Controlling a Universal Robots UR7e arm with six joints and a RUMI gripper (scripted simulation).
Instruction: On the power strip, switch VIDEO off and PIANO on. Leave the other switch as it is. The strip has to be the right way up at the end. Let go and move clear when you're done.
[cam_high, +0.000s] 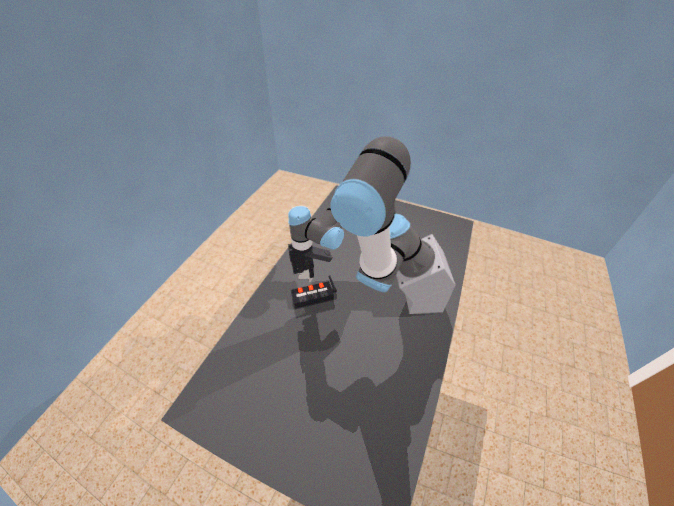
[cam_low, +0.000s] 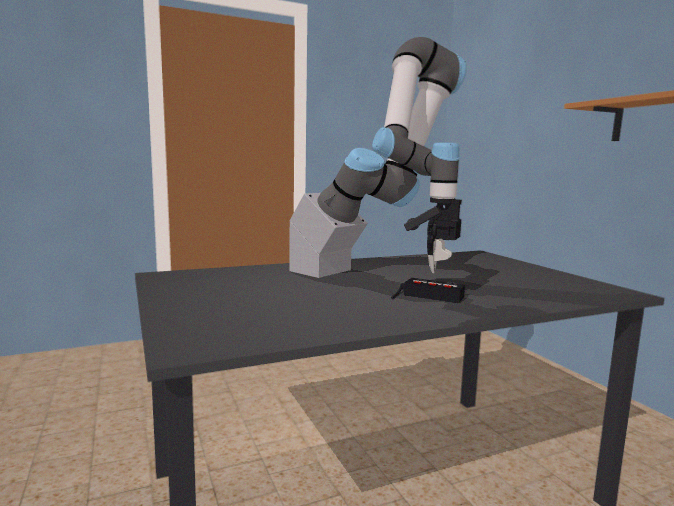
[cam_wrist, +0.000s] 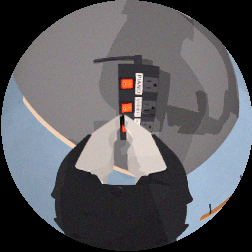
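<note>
A black power strip (cam_high: 312, 295) lies face up on the dark table, with three red rocker switches in a row and white labels beside them. It also shows in the exterior view (cam_low: 433, 289) and in the wrist view (cam_wrist: 137, 100). In the wrist view the far switch (cam_wrist: 125, 83) is labelled PIANO and the middle switch (cam_wrist: 125, 107) VIDEO. The nearest switch (cam_wrist: 123, 128) is partly hidden by my fingertips. My gripper (cam_wrist: 122, 116) (cam_low: 432, 265) is shut and empty, pointing straight down a little above the strip's near end.
The grey robot base (cam_high: 427, 280) stands on the table to the right of the strip. A short black cord stub (cam_wrist: 115, 60) sticks out of the strip's far end. The table edge (cam_wrist: 45, 120) runs close behind the gripper.
</note>
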